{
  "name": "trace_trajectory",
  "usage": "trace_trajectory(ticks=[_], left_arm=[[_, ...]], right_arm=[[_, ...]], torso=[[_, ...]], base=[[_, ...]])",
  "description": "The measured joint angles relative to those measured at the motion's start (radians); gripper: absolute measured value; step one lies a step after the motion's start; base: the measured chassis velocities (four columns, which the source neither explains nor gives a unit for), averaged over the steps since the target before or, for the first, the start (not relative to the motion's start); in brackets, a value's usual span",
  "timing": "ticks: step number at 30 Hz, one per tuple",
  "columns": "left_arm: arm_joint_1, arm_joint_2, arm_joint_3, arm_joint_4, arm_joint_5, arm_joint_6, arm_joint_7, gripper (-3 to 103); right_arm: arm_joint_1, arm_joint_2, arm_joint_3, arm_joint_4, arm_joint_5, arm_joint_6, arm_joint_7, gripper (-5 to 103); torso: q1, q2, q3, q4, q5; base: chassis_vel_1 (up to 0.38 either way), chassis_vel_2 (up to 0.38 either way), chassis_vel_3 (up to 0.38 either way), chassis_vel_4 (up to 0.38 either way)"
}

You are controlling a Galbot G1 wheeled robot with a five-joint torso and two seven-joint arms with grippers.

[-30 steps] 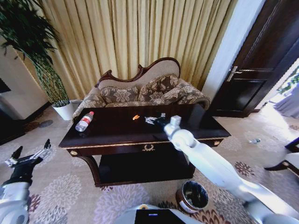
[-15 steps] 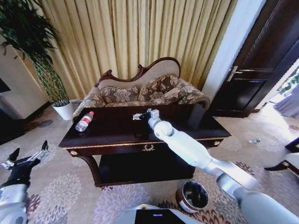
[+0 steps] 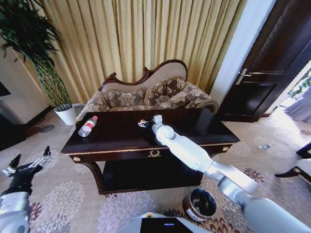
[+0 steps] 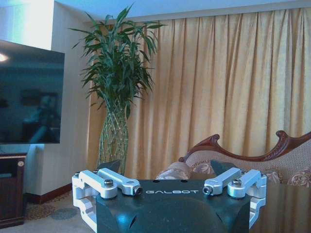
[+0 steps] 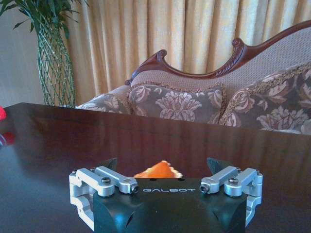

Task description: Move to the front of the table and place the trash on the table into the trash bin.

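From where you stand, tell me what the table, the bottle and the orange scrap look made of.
The table: dark wood by its look, with a glossy finish that mirrors the sofa in the right wrist view, and gold trim along its front edge.
The bottle: clear plastic, see-through body with a red cap.
The orange scrap, between the right gripper's open fingers: thin with a ragged edge, perhaps peel or wrapper; unclear.

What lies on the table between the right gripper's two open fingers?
The orange scrap lies between the open fingers of the right gripper, low over the table; the right wrist view shows this. The left gripper waits at the robot's left.
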Motion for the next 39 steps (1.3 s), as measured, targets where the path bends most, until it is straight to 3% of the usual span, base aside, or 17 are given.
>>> trace_trajectory(ticks=[7, 11, 14, 16, 17, 20, 23, 24, 30, 35, 39], left_arm=[[0.002, 0.001, -0.01, 0.002, -0.007, -0.002, 0.001, 100], [0.005, 0.001, -0.014, 0.003, -0.011, -0.007, 0.002, 100], [0.006, -0.001, -0.014, 0.004, -0.011, -0.011, 0.004, 100], [0.006, -0.002, -0.014, 0.003, -0.011, -0.012, 0.005, 100], [0.006, -0.003, -0.013, 0.0, -0.011, -0.013, 0.005, 100], [0.004, -0.002, -0.014, -0.002, -0.011, -0.014, 0.005, 100], [0.004, 0.0, -0.016, -0.004, -0.012, -0.014, 0.004, 100], [0.004, 0.0, -0.016, -0.004, -0.012, -0.014, 0.004, 100], [0.007, -0.003, -0.022, -0.015, -0.023, -0.015, 0.002, 100], [0.011, -0.005, -0.027, -0.017, -0.023, -0.018, 0.002, 100], [0.012, -0.007, -0.027, -0.019, -0.023, -0.02, 0.002, 100]], right_arm=[[0.005, 0.034, -0.001, -0.028, 0.001, -0.003, 0.011, 100], [0.0, 0.032, 0.0, -0.034, -0.008, -0.003, 0.012, 91], [-0.007, 0.021, 0.004, -0.032, -0.011, -0.003, 0.012, 75], [-0.009, 0.017, 0.006, -0.031, -0.012, -0.003, 0.012, 75], [-0.013, 0.011, 0.007, -0.027, -0.013, -0.001, 0.011, 64], [-0.018, 0.001, 0.008, -0.019, -0.017, 0.003, 0.01, 59], [-0.025, -0.011, 0.009, -0.003, -0.018, 0.007, 0.01, 42], [-0.025, -0.011, 0.009, -0.003, -0.018, 0.007, 0.01, 42], [-0.048, -0.028, 0.011, 0.024, -0.02, 0.015, 0.015, 15], [-0.065, -0.043, 0.011, 0.051, -0.021, 0.017, 0.017, 2], [-0.071, -0.048, 0.011, 0.063, -0.02, 0.018, 0.022, 1]], torso=[[0.0, 0.0, 0.0, 0.0, 0.0], [0.0, 0.0, 0.0, -0.0002, 0.0001], [0.0, 0.0, 0.0, -0.0005, 0.0], [0.0, 0.0, 0.0, -0.0004, 0.0001], [0.0, 0.0, 0.0, -0.0002, 0.0001], [0.0, 0.0, 0.0, -0.0003, 0.0001], [0.0, 0.0, 0.0, -0.0003, 0.0001], [0.0, 0.0, 0.0, -0.0003, 0.0001], [0.0, 0.0, 0.0, -0.0001, 0.0001], [0.0, 0.0, 0.0, -0.0003, 0.0001], [0.0, 0.0, 0.0, -0.0002, 0.0002]], base=[[0.0, 0.0, 0.0, 0.0], [0.0, 0.0, 0.0, 0.0], [0.0, 0.0, 0.0, 0.0], [0.0, 0.0, 0.0, 0.0], [0.0, 0.0, 0.0, 0.0], [0.0, 0.0, 0.0, 0.0], [0.0, 0.0, 0.0, 0.0], [0.0, 0.0, 0.0, 0.0], [0.0, 0.0, 0.0, 0.0], [0.0, 0.0, 0.0, 0.0], [0.0, 0.0, 0.0, 0.0]])
